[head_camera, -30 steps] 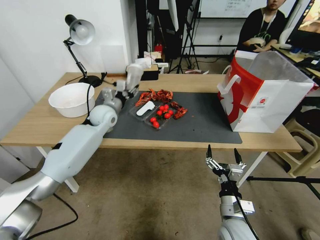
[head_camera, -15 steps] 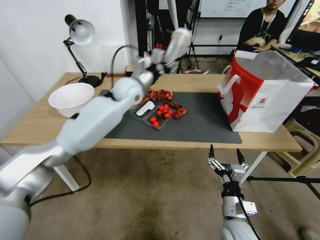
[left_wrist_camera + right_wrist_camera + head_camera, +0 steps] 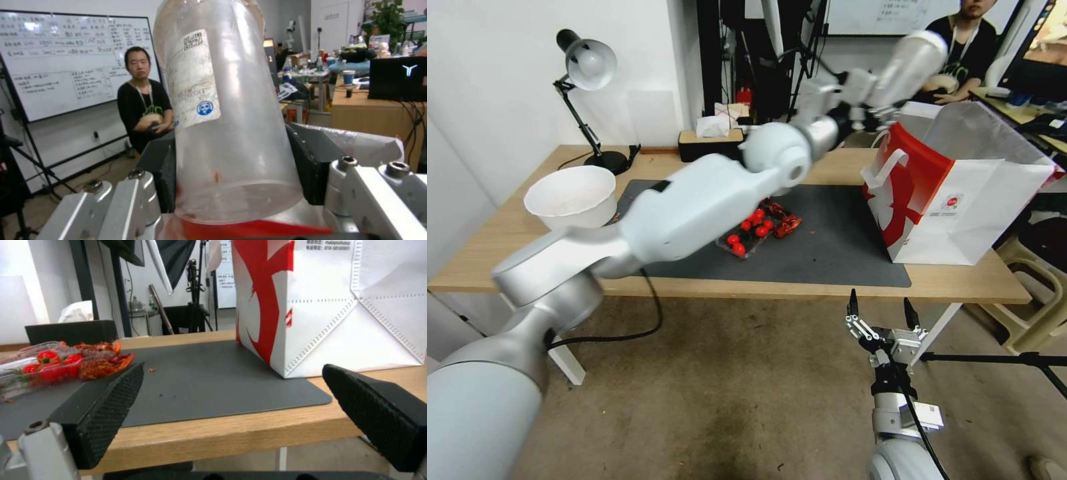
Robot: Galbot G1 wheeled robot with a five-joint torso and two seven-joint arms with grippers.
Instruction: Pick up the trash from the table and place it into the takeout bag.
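Head view: left gripper (image 3: 864,90), clamped on the clear plastic cup (image 3: 222,110), has swung from the mat to above the takeout bag (image 3: 960,193). Ready to drop. Right gripper (image 3: 882,313) waits wide by the table (image 3: 507,247) edge.

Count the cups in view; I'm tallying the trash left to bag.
1: a clear plastic cup, gripped by the left gripper near the open top of the takeout bag. The left arm covers part of the mat, so others may be hidden.
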